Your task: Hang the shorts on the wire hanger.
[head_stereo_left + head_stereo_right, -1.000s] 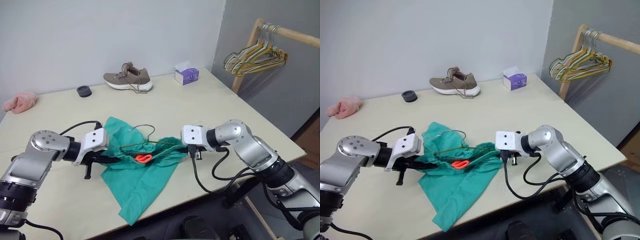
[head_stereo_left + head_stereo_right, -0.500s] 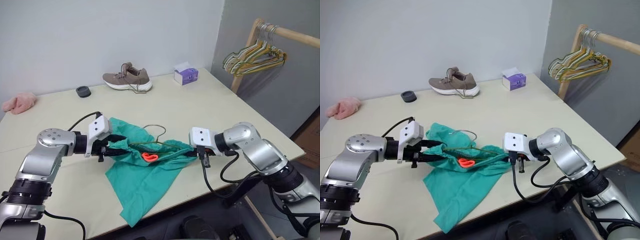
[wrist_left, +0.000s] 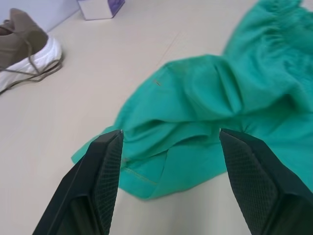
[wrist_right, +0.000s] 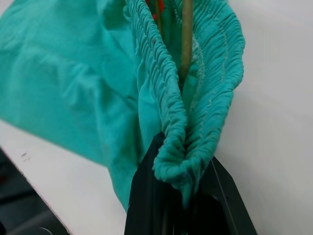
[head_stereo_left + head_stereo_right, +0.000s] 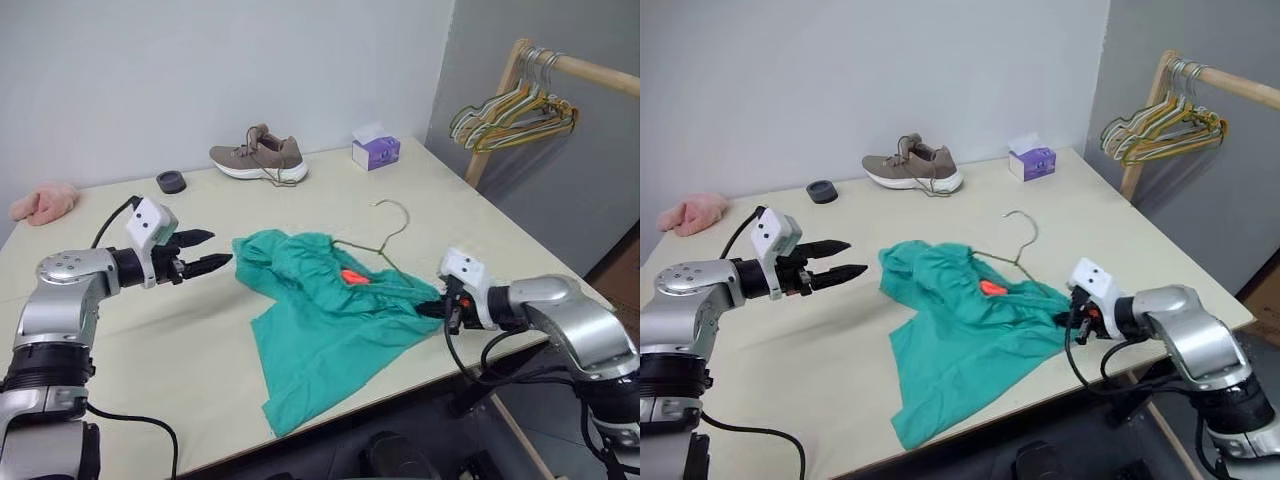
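The teal shorts (image 5: 330, 310) lie spread across the middle of the table (image 5: 300, 215), one leg trailing toward the near edge, the orange tag (image 5: 352, 276) showing. The wire hanger (image 5: 368, 256) runs inside the gathered waistband (image 4: 171, 93), its hook (image 5: 396, 213) sticking out on the far side. My right gripper (image 5: 437, 308) is shut on the waistband's right end by the table's near right edge; the wire (image 4: 186, 39) leads down into that fold. My left gripper (image 5: 218, 247) hovers open just left of the shorts, its fingers (image 3: 105, 161) apart and holding nothing.
A brown shoe (image 5: 257, 156), a purple tissue box (image 5: 375, 152) and a small black cap (image 5: 171, 181) stand along the back. A pink fluffy cloth (image 5: 43, 202) lies far left. A wooden rack with several coloured hangers (image 5: 510, 110) stands beyond the table's right side.
My left gripper opened, let go of the shorts and drew back to the left. My right gripper dragged the shorts and hanger to the right, toward the table's near right edge.
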`<state>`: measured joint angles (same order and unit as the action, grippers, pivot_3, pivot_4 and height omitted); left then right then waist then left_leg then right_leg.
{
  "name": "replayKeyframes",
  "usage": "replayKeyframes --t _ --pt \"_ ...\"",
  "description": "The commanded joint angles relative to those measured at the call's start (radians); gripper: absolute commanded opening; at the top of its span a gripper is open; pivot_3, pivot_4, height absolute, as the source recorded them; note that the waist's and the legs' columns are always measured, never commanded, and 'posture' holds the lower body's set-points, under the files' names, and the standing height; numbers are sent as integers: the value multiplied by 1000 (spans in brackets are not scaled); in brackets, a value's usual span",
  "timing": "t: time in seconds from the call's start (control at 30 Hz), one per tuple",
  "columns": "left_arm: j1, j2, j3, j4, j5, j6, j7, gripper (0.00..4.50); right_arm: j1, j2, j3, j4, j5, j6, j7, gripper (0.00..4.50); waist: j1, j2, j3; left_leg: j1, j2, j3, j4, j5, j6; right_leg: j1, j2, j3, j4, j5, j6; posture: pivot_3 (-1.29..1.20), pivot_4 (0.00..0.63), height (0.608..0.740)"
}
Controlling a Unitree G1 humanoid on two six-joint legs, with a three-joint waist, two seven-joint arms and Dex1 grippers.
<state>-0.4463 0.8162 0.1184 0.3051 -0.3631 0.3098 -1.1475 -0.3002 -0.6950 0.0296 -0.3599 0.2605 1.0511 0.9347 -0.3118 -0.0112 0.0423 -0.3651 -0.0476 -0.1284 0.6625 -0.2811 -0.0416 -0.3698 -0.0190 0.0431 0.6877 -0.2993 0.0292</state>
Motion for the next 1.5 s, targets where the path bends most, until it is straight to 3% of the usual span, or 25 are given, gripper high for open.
replayKeyframes --t 0.03,0.13,0.33,0.53,0.7,1.07,1.2,1.5 --pt "9 -28 -32 -161 -78 93 -44 3283 47 6 -176 -75 55 93 -82 0 0 0 0 0 0 0 0 0 0 0 0 0 0 0 0 -438 0 740" --pt "14 -59 -82 -274 -120 167 -72 3283 111 12 -313 -113 86 166 -140 0 -8 0 0 0 0 0 0 0 0 0 0 0 0 0 0 -465 0 740" --pt "-74 -167 -166 -374 -159 238 -55 4467 249 8 -581 -145 65 277 -268 0 -31 2 -1 0 -1 1 1 0 0 2 0 0 0 -3 5 -525 0 740" --pt "-143 -269 -242 -390 -71 137 8 4467 305 11 -785 -152 20 368 -395 0 -87 8 -6 1 -1 3 0 0 0 3 0 1 0 -3 6 -561 0 740" --pt "-175 -340 -289 -397 -32 94 46 4467 300 -48 -880 -107 -47 329 -485 0 -134 10 -6 1 -1 4 -1 -1 2 4 0 2 0 -4 8 -577 11 740" --pt "-212 -430 -337 -409 39 40 123 4467 -10 -241 -738 141 -70 179 -554 0 -214 2 2 19 -5 9 -3 -9 14 28 -2 3 -15 -9 15 -560 29 740" --pt "-229 -461 -351 -412 73 12 161 4467 -197 -273 -673 348 -66 182 -577 0 -217 3 4 19 -10 13 -2 -10 16 30 -4 6 -16 -11 17 -546 31 740" --pt "-260 -517 -371 -376 129 -52 214 4467 -450 -358 -501 776 -78 149 -548 0 -211 6 8 20 -12 16 -1 -12 19 33 -6 8 -19 -11 20 -530 37 740"
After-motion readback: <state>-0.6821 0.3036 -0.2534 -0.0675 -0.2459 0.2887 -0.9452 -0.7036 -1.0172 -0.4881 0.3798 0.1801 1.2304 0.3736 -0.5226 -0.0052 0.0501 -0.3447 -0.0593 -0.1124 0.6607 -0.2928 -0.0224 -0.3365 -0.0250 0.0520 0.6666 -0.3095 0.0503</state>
